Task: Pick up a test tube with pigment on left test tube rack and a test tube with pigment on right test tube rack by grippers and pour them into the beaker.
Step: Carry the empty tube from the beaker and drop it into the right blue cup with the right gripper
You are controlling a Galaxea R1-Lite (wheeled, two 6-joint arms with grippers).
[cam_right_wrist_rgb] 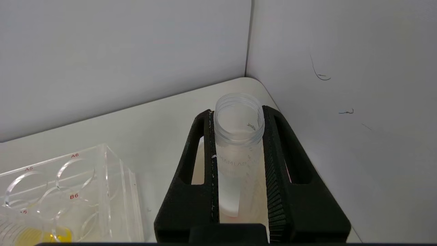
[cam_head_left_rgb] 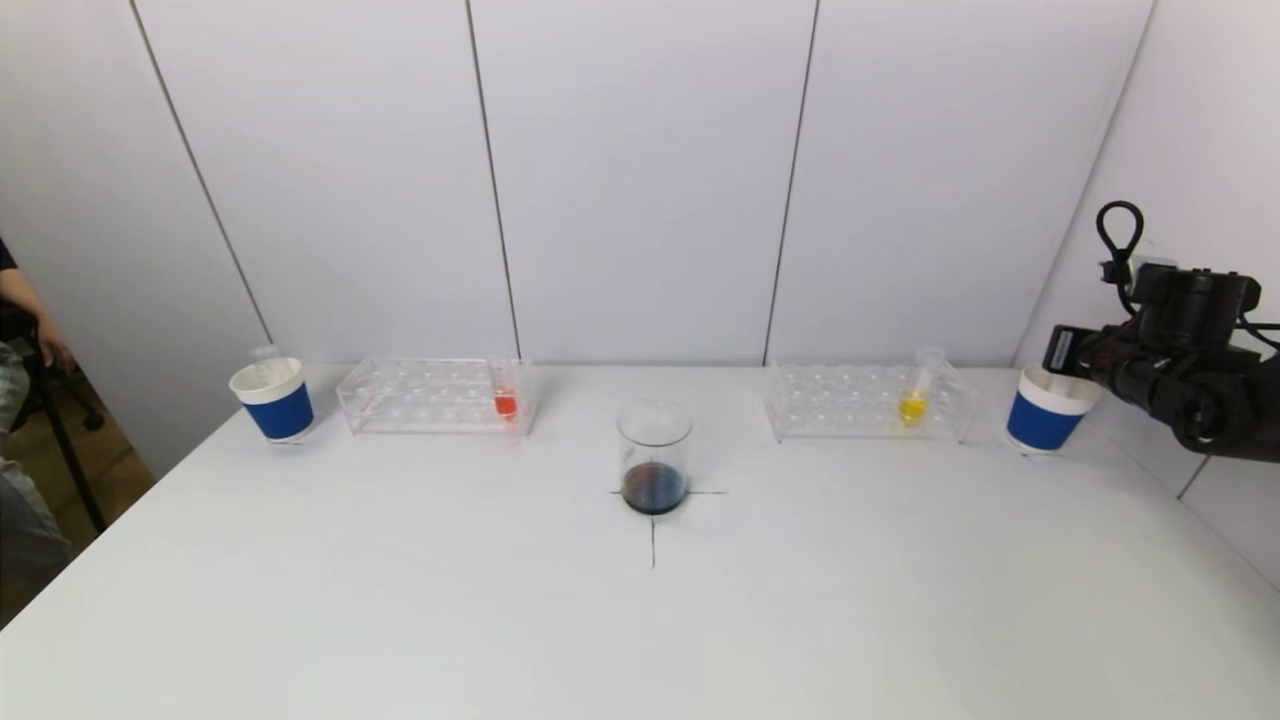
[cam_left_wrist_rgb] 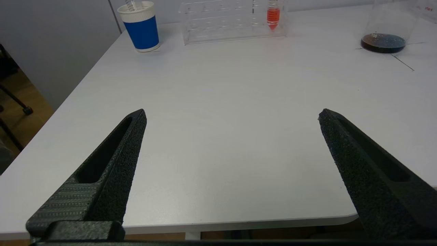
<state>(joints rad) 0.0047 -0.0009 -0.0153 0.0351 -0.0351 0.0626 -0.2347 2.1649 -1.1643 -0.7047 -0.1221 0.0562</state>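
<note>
My right gripper (cam_right_wrist_rgb: 239,160) is clamped on an empty test tube (cam_right_wrist_rgb: 239,136) above the right paper cup (cam_head_left_rgb: 1045,418) (discard step, I judge). Next: release it, then reach for the yellow tube (cam_head_left_rgb: 913,400) in the right rack (cam_head_left_rgb: 865,402). My left gripper (cam_left_wrist_rgb: 232,164) hangs spread wide, holding nothing, near the table's front edge.

Two clear test tube racks are sitting on the table, a left rack (cam_head_left_rgb: 435,395) and a right rack (cam_head_left_rgb: 868,400). Two blue paper cups, one (cam_head_left_rgb: 273,399) and another (cam_head_left_rgb: 1046,410), are flanking them. One beaker (cam_head_left_rgb: 654,457) is standing between the racks, and four test tubes are showing: red (cam_head_left_rgb: 505,390), yellow (cam_head_left_rgb: 918,387), an empty tube (cam_head_left_rgb: 266,358) in the left cup, and a clear tube (cam_right_wrist_rgb: 239,150) over the right cup.
</note>
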